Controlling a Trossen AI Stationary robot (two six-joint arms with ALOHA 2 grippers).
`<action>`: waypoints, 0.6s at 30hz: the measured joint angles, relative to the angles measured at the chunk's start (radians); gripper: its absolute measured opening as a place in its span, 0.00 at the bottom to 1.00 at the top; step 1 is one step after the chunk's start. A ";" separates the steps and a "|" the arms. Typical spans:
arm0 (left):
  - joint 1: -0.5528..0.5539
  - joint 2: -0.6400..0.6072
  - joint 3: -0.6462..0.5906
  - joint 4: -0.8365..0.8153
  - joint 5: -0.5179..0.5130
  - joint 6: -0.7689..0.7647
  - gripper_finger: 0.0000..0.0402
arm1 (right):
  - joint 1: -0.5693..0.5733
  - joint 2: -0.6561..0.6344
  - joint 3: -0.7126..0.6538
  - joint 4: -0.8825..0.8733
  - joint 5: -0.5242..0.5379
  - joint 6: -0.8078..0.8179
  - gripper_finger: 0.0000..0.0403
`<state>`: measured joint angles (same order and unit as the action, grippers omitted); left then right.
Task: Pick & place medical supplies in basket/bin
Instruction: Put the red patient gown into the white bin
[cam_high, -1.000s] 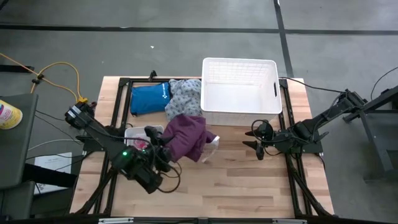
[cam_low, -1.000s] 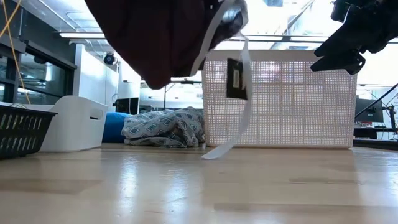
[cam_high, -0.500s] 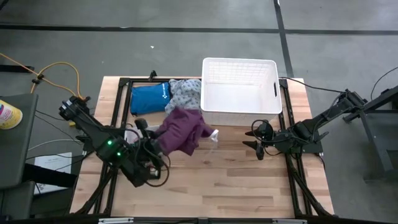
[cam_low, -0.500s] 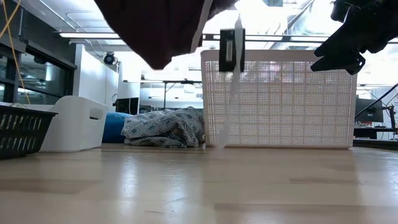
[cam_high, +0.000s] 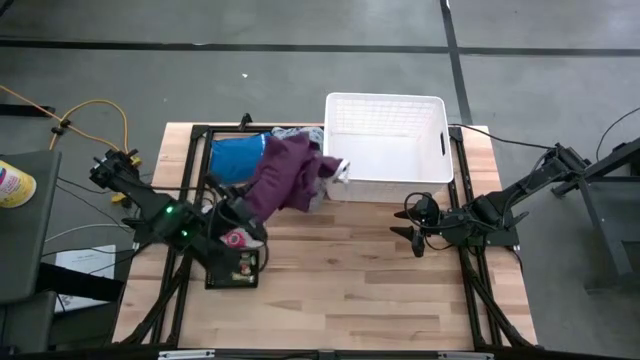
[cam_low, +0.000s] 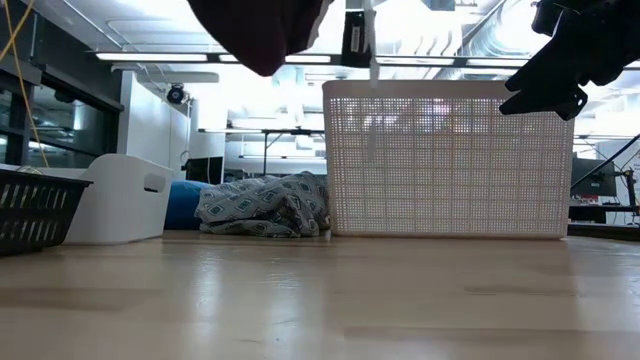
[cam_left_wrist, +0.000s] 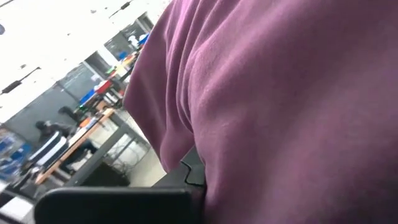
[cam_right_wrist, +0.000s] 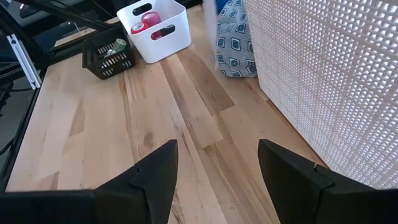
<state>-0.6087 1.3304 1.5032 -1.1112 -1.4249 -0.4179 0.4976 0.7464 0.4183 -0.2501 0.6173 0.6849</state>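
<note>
You won't find any readable text here. The dark tag (cam_low: 355, 38) hanging at the top centre of the low view shows no legible print, and the blue pouch (cam_high: 234, 157) carries only an unreadable white mark.

Garment: a maroon cloth garment (cam_left_wrist: 292, 106) hangs right in front of the lens, soft folds running down it, filling most of the picture.
Gripper: a dark bit of the left gripper (cam_left_wrist: 193, 171) pokes out at the cloth's lower edge; whether its fingers are closed cannot be made out.
Gripper finger: a dark bar (cam_left_wrist: 112, 205) runs along the bottom edge.
Room behind: a bright ceiling (cam_left_wrist: 56, 37), long tables (cam_left_wrist: 93, 127) with coloured clutter, and a seated person (cam_left_wrist: 46, 146), all blurred.
</note>
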 joint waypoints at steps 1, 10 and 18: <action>0.017 0.000 0.000 0.035 -0.001 0.032 0.08 | 0.000 0.000 0.000 0.000 0.000 0.000 0.52; 0.129 0.000 0.000 0.510 0.020 0.553 0.08 | 0.000 0.000 0.000 0.000 0.000 0.000 0.52; 0.326 0.015 0.000 0.814 0.318 0.931 0.08 | 0.000 0.000 0.000 0.000 0.000 0.000 0.52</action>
<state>-0.2825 1.3455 1.5028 -0.2972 -1.1065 0.5136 0.4973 0.7467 0.4183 -0.2501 0.6174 0.6849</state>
